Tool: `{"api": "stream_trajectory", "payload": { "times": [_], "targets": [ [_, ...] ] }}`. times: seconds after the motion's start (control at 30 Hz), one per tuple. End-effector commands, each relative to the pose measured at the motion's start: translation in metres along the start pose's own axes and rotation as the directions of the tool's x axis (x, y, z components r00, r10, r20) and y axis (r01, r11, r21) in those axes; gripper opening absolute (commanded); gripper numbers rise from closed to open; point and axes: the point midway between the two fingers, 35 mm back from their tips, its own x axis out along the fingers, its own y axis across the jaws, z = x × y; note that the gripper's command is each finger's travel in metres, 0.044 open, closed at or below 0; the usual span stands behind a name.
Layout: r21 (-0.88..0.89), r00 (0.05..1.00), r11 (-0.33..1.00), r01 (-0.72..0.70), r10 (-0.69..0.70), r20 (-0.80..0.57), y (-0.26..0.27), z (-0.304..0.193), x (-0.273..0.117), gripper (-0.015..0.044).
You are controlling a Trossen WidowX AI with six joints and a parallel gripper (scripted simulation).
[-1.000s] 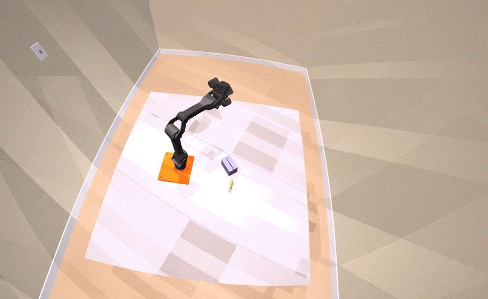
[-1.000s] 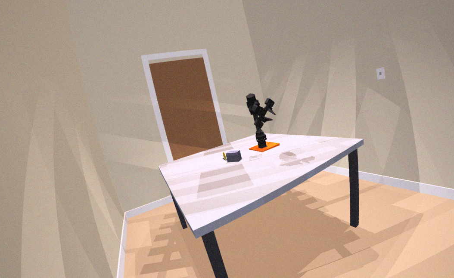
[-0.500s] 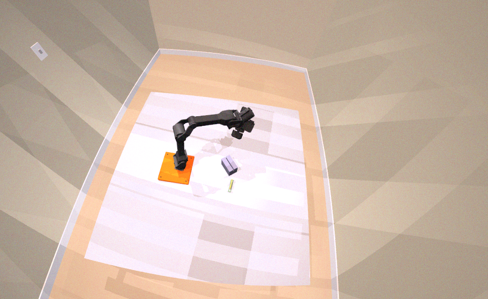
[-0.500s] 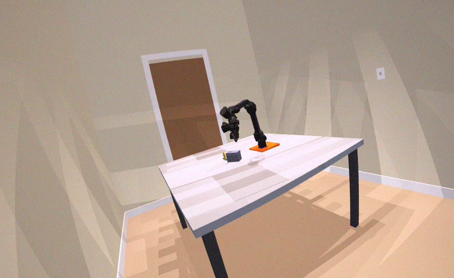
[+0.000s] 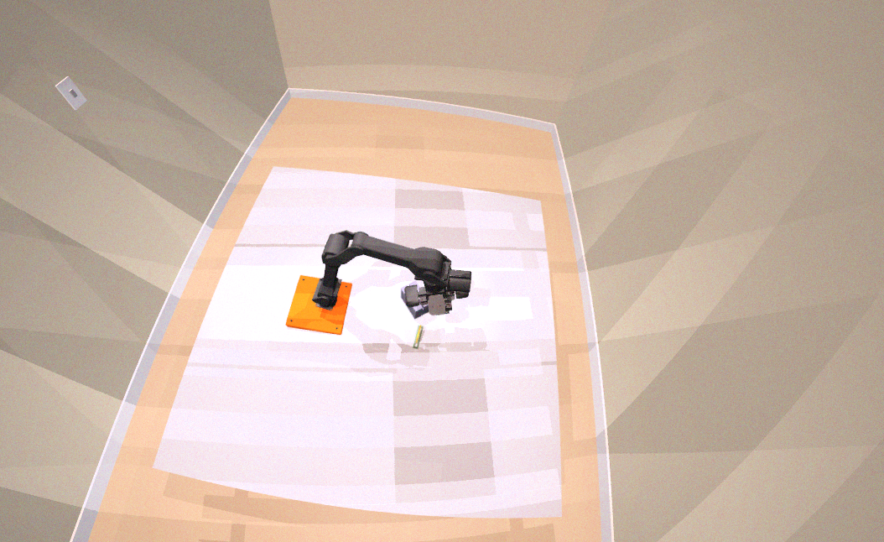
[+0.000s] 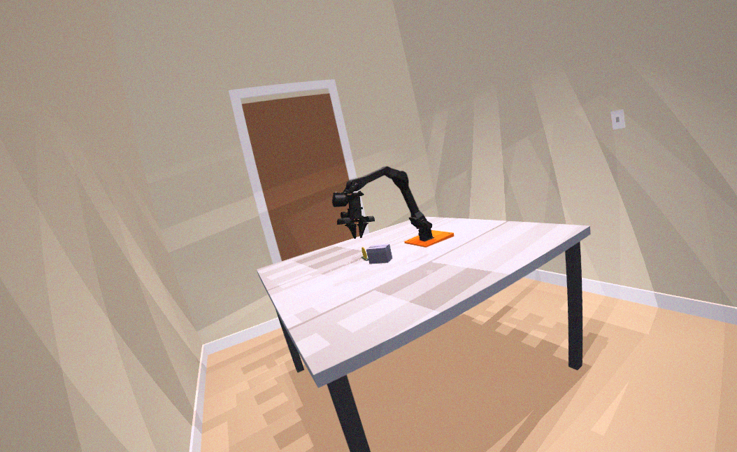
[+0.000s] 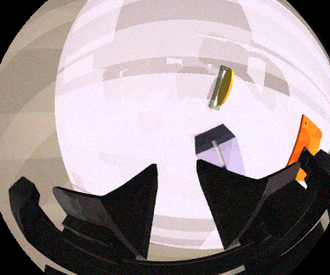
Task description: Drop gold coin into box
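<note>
Near the middle of the top view, the gripper (image 5: 431, 301) hangs over the box (image 5: 411, 299), partly spread and holding nothing; the coin (image 5: 418, 336) stands just below. Centre of the exterior view, coin (image 6: 363, 252) appears just left of the box. Upper right of the wrist view, the coin sits in its holder (image 7: 215, 93).

Your fingers hang part-open, holding nothing, above the closed grey slotted box (image 6: 380, 254). Just beside it the gold coin in its dark-green holder (image 5: 418, 336) stands apart, reachable from above. The orange base plate (image 5: 317, 306) lies clear of the worktop's (image 6: 416, 292) door-side far edge.
</note>
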Motion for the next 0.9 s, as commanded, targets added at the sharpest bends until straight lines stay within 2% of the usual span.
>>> {"api": "stream_trajectory", "payload": {
  "times": [0.0, 0.07, 0.3, 0.47, 0.87],
  "targets": [
    [0.276, 0.986, 0.952, 0.134, -0.155, 0.057, -0.044, 0.058, -0.008, 0.0161],
    [0.35, 0.978, 0.922, 0.168, -0.201, 0.062, -0.058, 0.072, -0.011, 0.0161],
    [0.359, 0.976, 0.917, 0.172, -0.207, 0.062, -0.06, 0.07, -0.011, 0.0161],
    [0.359, 0.976, 0.917, 0.172, -0.207, 0.062, -0.067, 0.072, 0.021, 0.0161],
    [0.359, 0.976, 0.917, 0.172, -0.207, 0.061, -0.07, 0.07, 0.038, 0.0161]
  ]
}}
